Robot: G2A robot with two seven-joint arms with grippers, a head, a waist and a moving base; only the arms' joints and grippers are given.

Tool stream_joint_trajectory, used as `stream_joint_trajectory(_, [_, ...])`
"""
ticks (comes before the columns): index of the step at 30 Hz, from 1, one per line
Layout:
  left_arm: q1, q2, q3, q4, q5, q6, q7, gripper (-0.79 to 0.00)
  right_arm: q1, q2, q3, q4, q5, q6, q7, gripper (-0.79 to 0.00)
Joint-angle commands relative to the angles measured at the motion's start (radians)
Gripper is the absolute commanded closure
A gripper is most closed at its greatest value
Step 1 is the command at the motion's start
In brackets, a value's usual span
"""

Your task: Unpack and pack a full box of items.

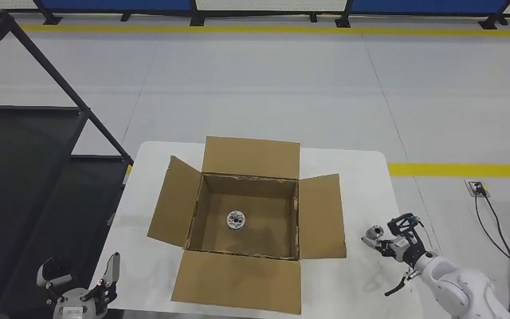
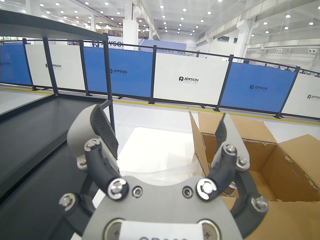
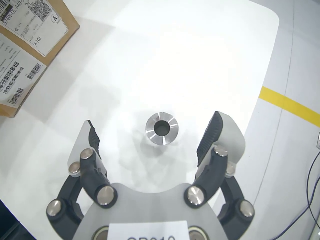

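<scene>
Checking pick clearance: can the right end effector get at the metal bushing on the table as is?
Probably yes. The right end effector is open, the metal bushing lies in line between its fingers on bare table, and the box flap is well aside.

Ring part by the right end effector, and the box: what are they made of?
Ring part: looks like bare machined metal, silvery, with bright radial glints around its bore. Box: brown cardboard, likely corrugated, with a matte surface and ragged torn edges.
</scene>
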Motion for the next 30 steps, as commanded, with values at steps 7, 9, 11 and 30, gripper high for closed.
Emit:
stream_joint_trajectory(7, [0.000,0.000,0.000,0.000,0.000,0.000,0.000,-0.785,0.039,0.000,-0.024,0.043,0.022,-0.022,0.045,-0.031])
stream_joint_trajectory(9, [0.000,0.000,0.000,0.000,0.000,0.000,0.000,-0.785,0.047,0.000,-0.028,0.050,0.027,-0.022,0.061,0.000])
stream_joint_trajectory(11, [0.000,0.000,0.000,0.000,0.000,0.000,0.000,-0.785,0.054,0.001,-0.030,0.050,0.031,-0.020,0.071,0.000])
stream_joint_trajectory(30, [0.000,0.000,0.000,0.000,0.000,0.000,0.000,-0.785,-0.091,0.007,0.058,-0.733,-0.080,0.239,-0.002,0.000])
